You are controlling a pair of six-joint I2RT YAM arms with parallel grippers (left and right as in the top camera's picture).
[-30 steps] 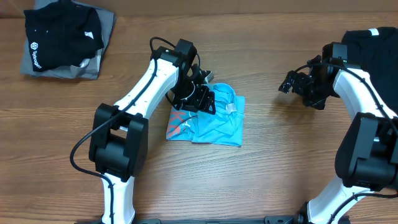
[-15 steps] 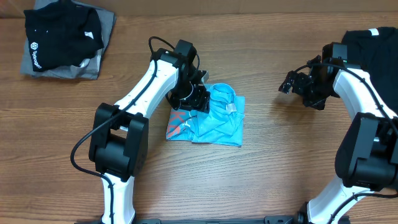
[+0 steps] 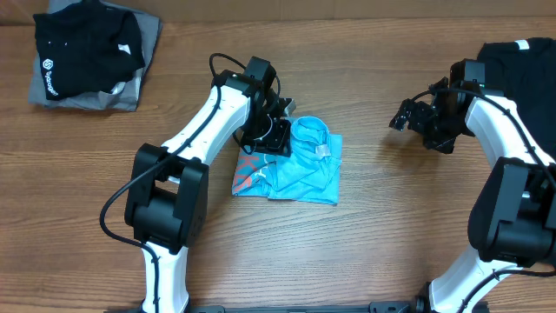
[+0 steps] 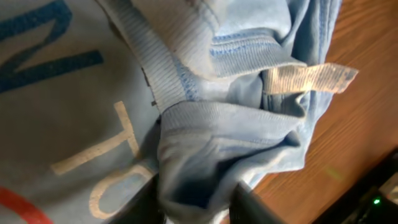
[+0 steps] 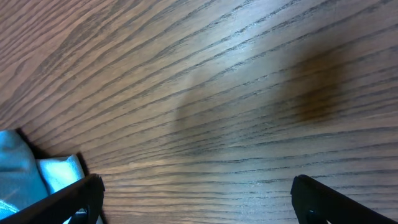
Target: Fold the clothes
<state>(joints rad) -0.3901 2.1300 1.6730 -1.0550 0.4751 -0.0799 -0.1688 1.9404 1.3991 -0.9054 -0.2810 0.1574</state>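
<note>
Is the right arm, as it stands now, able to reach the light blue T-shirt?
Probably yes: only bare table lies between the open right gripper and the light blue T-shirt; the left gripper holds its other side.

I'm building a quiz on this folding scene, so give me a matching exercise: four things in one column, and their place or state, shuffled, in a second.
1. folded light blue cotton T-shirt
2. black T-shirt with white logo
3. black cloth
4. right gripper

A. open, over the bare wooden table
B. far right, cut off by the frame edge
C. mid-table, pinched by the left gripper
D. on a grey garment, far left corner

Pairs: 1-C; 2-D; 3-B; 4-A
</note>
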